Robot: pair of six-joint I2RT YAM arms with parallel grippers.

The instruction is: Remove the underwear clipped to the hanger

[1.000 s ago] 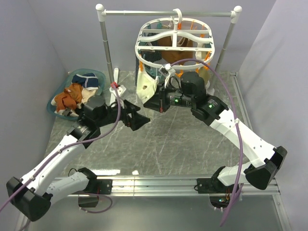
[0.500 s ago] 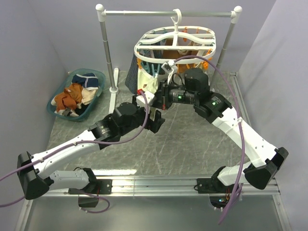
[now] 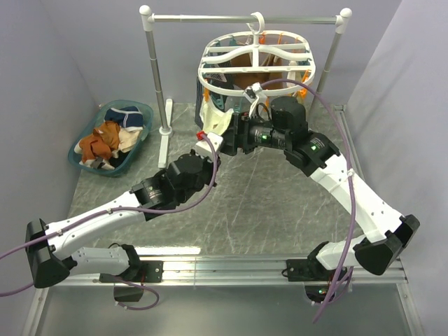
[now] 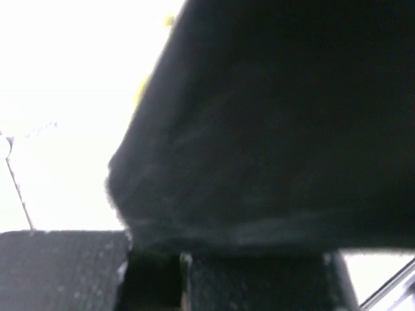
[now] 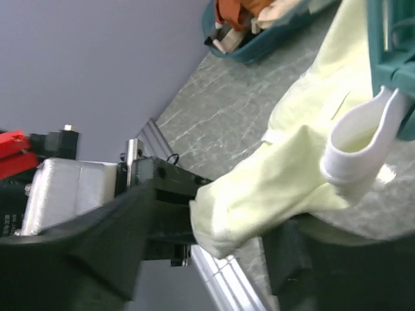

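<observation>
The white oval hanger [image 3: 255, 59] hangs from the rail, with underwear clipped under its rim. A cream pair [image 3: 212, 120] hangs at its left side, and in the right wrist view the cream pair [image 5: 305, 168] hangs from a teal clip [image 5: 389, 39]. My left gripper [image 3: 220, 142] reaches up from below; its black jaws [image 5: 170, 194] are shut on the cream cloth's lower corner. My right gripper [image 3: 236, 136] is beside it, open, with the cloth between its spread fingers [image 5: 220, 240]. A dark blurred shape fills the left wrist view.
A teal basket [image 3: 112, 136] at the far left holds navy, tan-brown and cream briefs. The metal rail stand's left post [image 3: 155, 70] and its foot [image 3: 168, 129] stand between the basket and the hanger. Grey walls close in on both sides.
My left arm moved a little under the hanger and shut on the cream cloth. My right gripper opened. The hanger rocked.
</observation>
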